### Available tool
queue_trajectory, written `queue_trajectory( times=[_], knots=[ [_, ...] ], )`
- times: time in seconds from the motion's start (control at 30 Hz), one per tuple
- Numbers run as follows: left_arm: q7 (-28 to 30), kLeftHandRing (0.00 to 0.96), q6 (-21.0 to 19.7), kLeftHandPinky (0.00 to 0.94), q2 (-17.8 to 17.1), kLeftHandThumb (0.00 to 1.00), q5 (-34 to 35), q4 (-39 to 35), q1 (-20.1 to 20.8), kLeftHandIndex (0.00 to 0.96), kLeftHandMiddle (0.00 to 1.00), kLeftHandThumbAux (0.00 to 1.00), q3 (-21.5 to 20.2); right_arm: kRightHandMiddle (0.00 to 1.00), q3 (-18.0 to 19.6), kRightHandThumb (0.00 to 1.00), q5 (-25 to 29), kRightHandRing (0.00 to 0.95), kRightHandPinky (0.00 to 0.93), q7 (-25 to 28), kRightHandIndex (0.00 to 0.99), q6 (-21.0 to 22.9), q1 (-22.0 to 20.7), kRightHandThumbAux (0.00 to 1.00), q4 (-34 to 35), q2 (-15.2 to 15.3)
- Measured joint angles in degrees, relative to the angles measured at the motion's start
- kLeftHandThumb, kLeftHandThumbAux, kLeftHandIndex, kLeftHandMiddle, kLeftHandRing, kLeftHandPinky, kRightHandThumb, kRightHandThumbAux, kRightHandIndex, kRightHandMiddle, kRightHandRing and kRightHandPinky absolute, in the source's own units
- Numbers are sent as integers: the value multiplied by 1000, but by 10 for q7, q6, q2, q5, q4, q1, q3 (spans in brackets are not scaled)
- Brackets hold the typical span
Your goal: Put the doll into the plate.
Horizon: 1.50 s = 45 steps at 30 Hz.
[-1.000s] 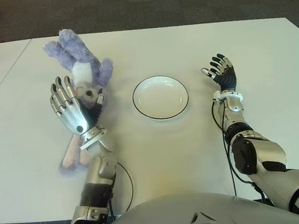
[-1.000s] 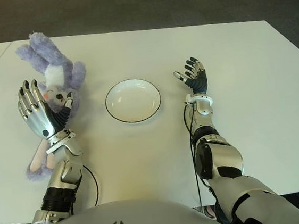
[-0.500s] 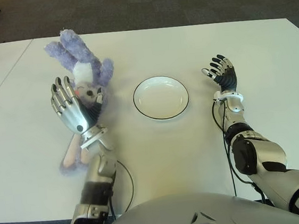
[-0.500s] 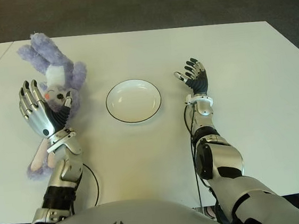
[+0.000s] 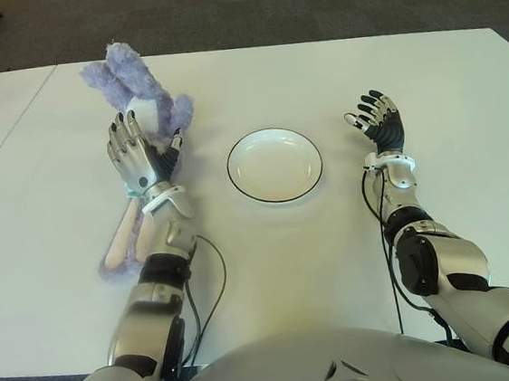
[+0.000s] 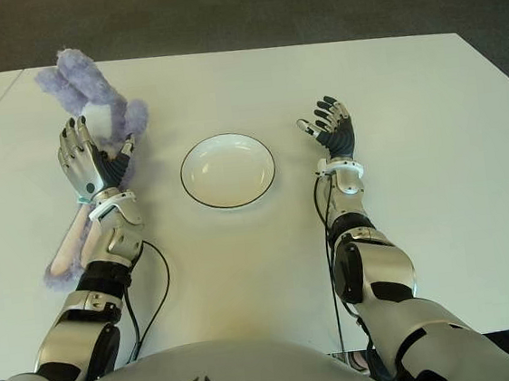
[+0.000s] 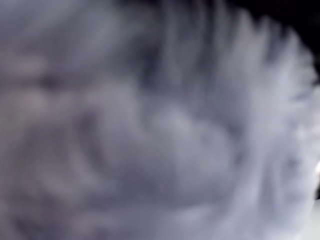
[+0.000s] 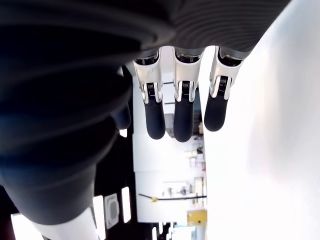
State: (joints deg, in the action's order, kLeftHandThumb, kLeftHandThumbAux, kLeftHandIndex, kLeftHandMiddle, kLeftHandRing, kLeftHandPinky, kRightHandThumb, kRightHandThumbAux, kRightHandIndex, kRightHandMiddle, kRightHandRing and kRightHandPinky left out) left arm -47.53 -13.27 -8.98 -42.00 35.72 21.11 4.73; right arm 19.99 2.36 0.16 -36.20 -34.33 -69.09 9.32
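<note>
Fluffy purple bunny doll (image 5: 124,77) flat on the white table (image 5: 272,270), by its left edge near the far left corner. Left metal hand (image 5: 137,157) right on top of it, fingers stretched out, not closed round it yet. Round white plate with a thin dark rim (image 5: 275,166) at the table's middle, nothing in it. Right metal hand (image 5: 379,123) toward the right edge, fingers loose, holding nothing. Could go wrong: soft fur slipping out of a weak grab, or floppy legs bumping the plate. Smooth tabletop. Dark grey carpet (image 5: 263,8) past the far edge.
</note>
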Motion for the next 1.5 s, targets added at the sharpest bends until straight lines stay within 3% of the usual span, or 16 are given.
queue_trajectory(
  times=[0.3,0.63,1.2,1.27,1.3,1.33,1.37,1.4,1.47,1.5],
  knots=[
    [12,0,24,0,1,134,25,125,71,0,0,289,1,222,1,78,0,218,222,4,175,0,3,865,0,3],
    [21,0,47,0,6,105,41,235,122,0,0,305,6,201,10,76,2,197,203,11,163,2,6,852,-2,5],
    [41,0,65,0,6,80,50,277,142,0,0,366,9,193,19,86,8,189,191,27,151,4,6,870,-2,6],
    [45,0,64,31,6,95,50,277,142,0,0,371,10,191,21,86,10,187,190,29,150,5,6,870,-2,7],
    [46,27,64,173,6,201,50,277,142,0,0,400,10,189,21,87,11,186,196,30,148,6,6,871,-2,7],
    [46,32,64,197,6,220,50,277,142,0,0,405,10,188,23,87,12,186,197,31,148,6,6,871,-2,7],
    [46,114,64,292,6,298,50,277,142,0,13,423,10,191,24,88,13,189,204,32,150,6,6,870,-2,7],
    [46,134,64,317,6,318,50,277,142,0,17,427,10,191,25,90,13,190,206,33,150,6,6,870,-2,7],
    [45,339,65,496,6,500,50,276,141,135,170,436,11,201,27,96,14,199,217,34,157,7,6,867,-2,7],
    [45,362,66,516,6,528,50,275,141,153,187,436,12,203,28,100,14,200,218,34,157,7,6,866,-2,7]
  ],
)
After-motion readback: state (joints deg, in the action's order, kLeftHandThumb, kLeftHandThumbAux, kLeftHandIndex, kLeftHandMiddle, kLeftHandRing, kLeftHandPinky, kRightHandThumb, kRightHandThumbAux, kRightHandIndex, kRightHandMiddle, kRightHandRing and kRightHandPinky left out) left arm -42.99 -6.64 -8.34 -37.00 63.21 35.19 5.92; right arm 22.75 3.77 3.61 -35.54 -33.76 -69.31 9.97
